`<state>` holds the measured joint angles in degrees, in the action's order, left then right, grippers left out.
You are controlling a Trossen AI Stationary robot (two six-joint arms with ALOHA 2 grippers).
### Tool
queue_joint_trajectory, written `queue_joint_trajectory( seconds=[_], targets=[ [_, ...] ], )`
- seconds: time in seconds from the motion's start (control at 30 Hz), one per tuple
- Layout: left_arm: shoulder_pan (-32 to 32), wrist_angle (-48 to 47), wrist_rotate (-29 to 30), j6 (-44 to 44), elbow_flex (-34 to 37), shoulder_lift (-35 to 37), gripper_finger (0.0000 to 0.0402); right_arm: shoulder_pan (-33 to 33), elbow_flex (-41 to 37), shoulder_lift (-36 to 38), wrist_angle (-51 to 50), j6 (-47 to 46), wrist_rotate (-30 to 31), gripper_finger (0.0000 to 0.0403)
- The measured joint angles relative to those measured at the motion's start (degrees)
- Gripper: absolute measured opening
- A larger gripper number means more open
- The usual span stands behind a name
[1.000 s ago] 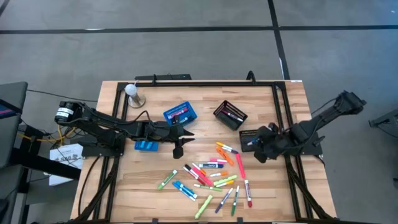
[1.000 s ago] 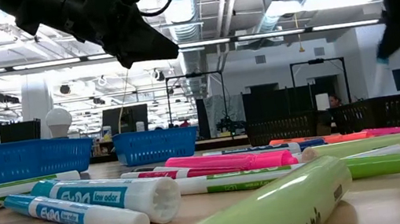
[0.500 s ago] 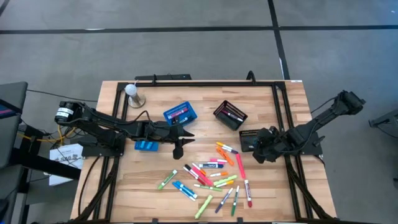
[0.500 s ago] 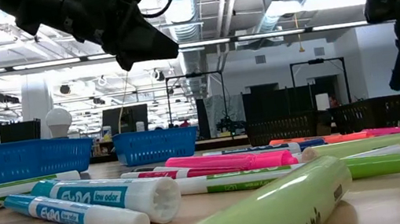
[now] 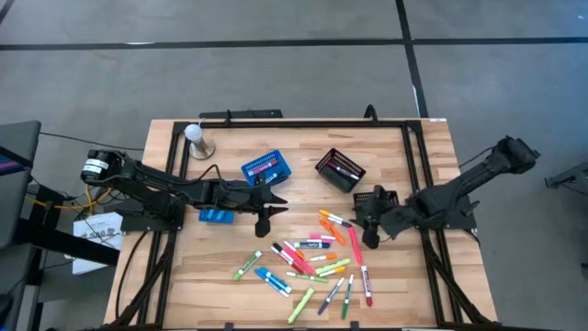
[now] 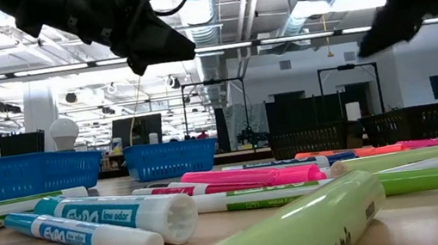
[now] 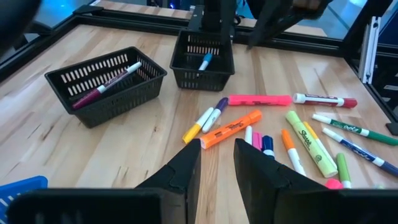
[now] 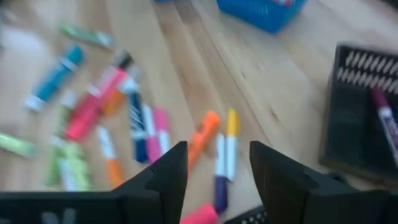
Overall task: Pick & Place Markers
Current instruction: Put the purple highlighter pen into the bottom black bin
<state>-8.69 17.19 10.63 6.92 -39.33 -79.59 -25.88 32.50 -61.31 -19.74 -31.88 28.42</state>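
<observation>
Two grippers hang above the table. We see the left gripper (image 5: 264, 222) with fingers slightly apart and empty, the markers (image 5: 312, 262) ahead of its fingertips. We see the right gripper (image 5: 369, 237) open, orange and yellow markers between its fingers.

Bare wood between the left gripper (image 5: 264, 221) and the markers (image 5: 312, 262); black baskets (image 5: 341, 171) seemingly crowding the right.
</observation>
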Motion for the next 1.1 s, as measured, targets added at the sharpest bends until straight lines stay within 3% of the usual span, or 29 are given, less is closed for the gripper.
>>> queue_joint_trajectory(
  seconds=[0.3,0.6,0.9,1.1],
  targets=[
    [0.0,0.4,0.0,0.0,0.0,0.0,0.0092,8.9,5.2,-19.7,0.0,5.5,-12.8,0.0131],
    [0.0,0.5,0.0,0.0,0.0,0.0,0.0092,14.9,13.7,-33.1,-6.5,10.1,-19.9,0.0127],
    [0.0,0.5,0.0,-0.5,0.0,0.0,0.0092,16.4,16.0,-36.8,-8.1,13.0,-22.7,0.0040],
    [0.0,0.5,0.0,-0.5,0.0,0.0,0.0092,16.4,20.0,-31.6,-10.5,13.8,-22.5,0.0034]
  ],
)
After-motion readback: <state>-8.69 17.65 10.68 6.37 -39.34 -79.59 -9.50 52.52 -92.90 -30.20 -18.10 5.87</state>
